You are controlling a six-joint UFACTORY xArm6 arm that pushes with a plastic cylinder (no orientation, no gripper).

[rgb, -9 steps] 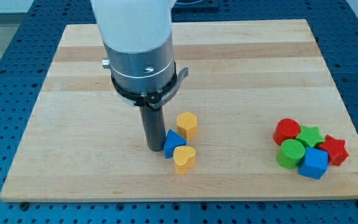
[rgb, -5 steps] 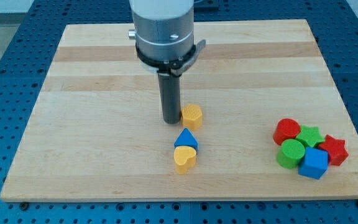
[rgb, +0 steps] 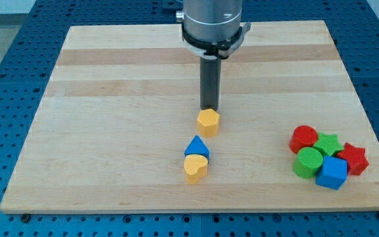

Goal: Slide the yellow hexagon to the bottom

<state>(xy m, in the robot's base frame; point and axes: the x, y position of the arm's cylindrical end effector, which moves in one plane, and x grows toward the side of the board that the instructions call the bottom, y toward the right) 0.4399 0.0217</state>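
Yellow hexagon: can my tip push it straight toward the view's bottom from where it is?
Probably yes: my tip sits just above the yellow hexagon. But the blue triangle and yellow heart lie slightly left below.

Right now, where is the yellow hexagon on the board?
The yellow hexagon sits near the board's middle, directly below my tip in the view, with the blue triangle just below it, toward the view's left.

A lab bench — wooden board [rgb: 110,79] on blue perforated table [rgb: 5,52].
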